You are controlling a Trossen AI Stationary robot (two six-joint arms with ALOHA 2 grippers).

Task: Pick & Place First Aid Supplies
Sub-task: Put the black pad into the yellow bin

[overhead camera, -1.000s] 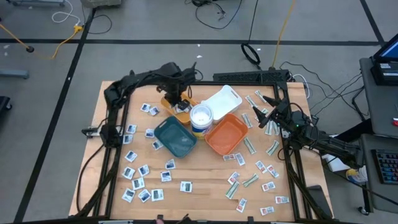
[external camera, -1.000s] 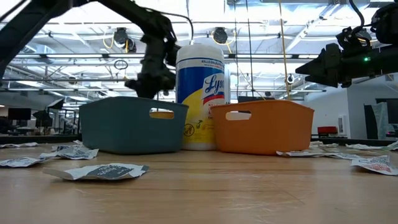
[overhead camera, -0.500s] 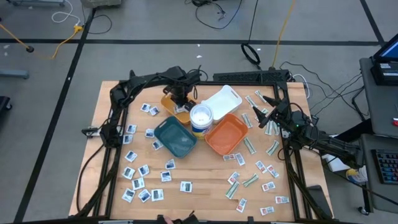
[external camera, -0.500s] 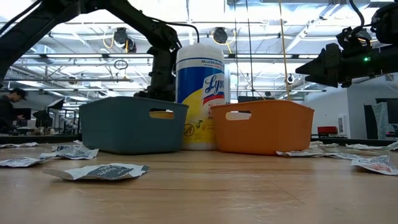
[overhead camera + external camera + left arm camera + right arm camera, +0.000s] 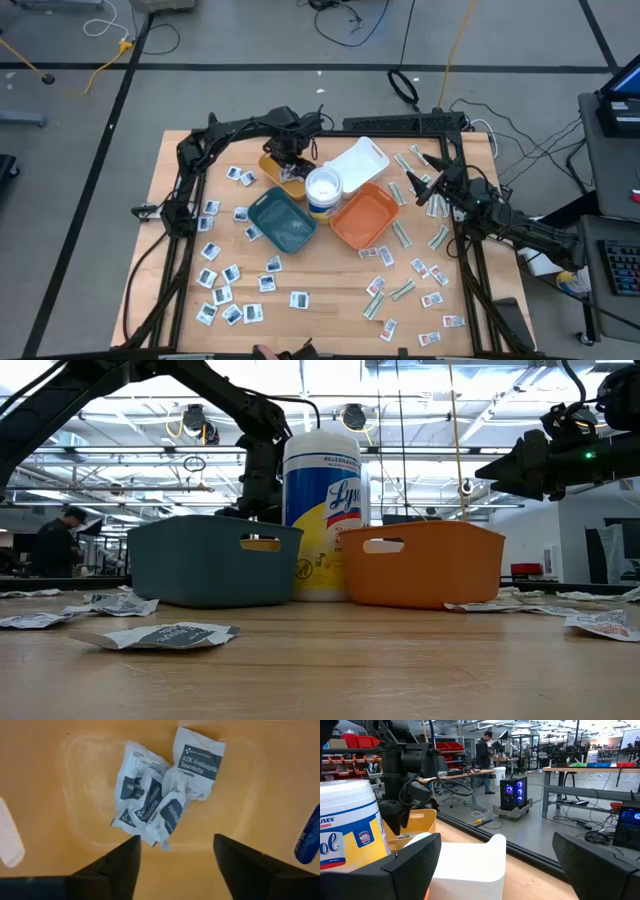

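The first aid supplies are small flat packets. Many lie scattered on the wooden table, at the left (image 5: 225, 290) and at the right (image 5: 420, 270). Several crumpled white packets with dark blue marks (image 5: 160, 795) lie on the floor of a yellow tray (image 5: 75, 780) at the table's far side. My left gripper (image 5: 175, 865) hangs open just above them, pointing down into the yellow tray (image 5: 272, 170), and its fingers touch nothing. My right gripper (image 5: 420, 192) hovers open above the table's right part, level, with nothing between its fingers (image 5: 410, 865).
A teal tray (image 5: 282, 220), an orange tray (image 5: 365, 215), a white tray (image 5: 358, 160) and a round wipes tub (image 5: 323, 188) crowd the table's middle next to the yellow tray. A person (image 5: 55, 545) stands far off in the room behind.
My left gripper has gone a little toward the table's right edge and down, sinking behind the teal tray toward the yellow tray. My right arm has kept still.
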